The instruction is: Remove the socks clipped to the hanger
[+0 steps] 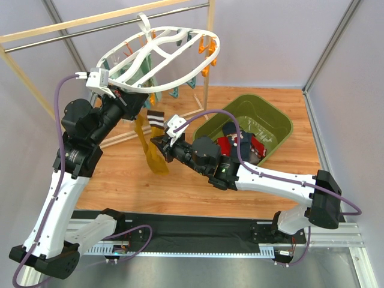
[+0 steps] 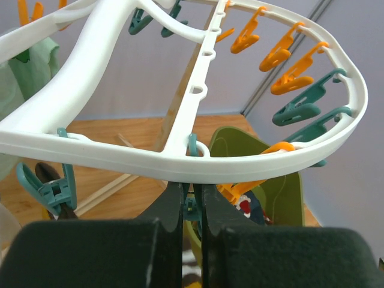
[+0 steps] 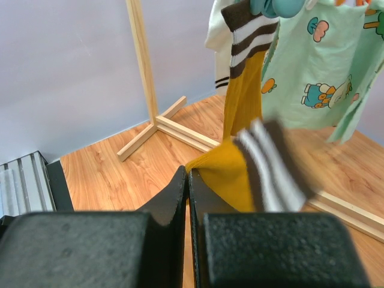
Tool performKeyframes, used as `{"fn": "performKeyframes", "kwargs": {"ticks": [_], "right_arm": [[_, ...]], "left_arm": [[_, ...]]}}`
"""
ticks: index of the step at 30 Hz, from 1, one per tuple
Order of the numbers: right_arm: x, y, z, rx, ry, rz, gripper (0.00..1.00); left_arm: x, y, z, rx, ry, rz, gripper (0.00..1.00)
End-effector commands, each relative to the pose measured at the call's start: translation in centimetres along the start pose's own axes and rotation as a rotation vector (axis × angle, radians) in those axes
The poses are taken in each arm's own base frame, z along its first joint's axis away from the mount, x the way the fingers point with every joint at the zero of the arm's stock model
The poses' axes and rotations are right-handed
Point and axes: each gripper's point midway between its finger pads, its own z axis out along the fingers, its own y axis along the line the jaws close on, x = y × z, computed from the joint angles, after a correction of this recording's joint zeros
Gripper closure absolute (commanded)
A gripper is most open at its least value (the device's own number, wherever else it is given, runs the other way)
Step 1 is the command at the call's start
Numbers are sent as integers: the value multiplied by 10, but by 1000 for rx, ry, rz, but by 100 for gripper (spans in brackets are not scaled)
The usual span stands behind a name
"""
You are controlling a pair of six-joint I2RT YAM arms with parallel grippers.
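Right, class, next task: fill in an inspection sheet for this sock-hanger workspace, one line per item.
Surface: wood-grain tabletop.
Job's things: white hanger on the rail; mint printed cloth hangs from it; mustard sock below.
Clutter: green bin holding red and dark socks.
Grippers: left fingers shut on a teal clip under the hanger rim; right fingers shut on the mustard sock.
Cables: purple cables loop along both arms.
Surroundings: wooden and metal rail; pale walls.

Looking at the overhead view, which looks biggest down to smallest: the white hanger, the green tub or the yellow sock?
1. white hanger, though it hangs nearer the camera
2. green tub
3. yellow sock
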Motion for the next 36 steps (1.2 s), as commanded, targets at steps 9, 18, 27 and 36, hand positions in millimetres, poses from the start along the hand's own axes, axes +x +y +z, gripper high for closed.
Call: {"fn": "performKeyframes", "kwargs": {"ticks": [9, 18, 27, 36], "right_arm": [[-14, -7, -11, 29, -24, 14, 100], [-9, -77, -84, 265, 127, 91, 100], [-12, -217, -197, 708, 198, 125, 100], [94, -259, -189, 765, 349, 250, 90]], "left_arm": [[-19, -3, -2, 0, -51, 11, 86], [-5, 1, -25, -25, -7, 41, 41], [30, 0, -56, 6, 97, 84, 24], [65, 51, -77, -238, 182, 97, 23]]}}
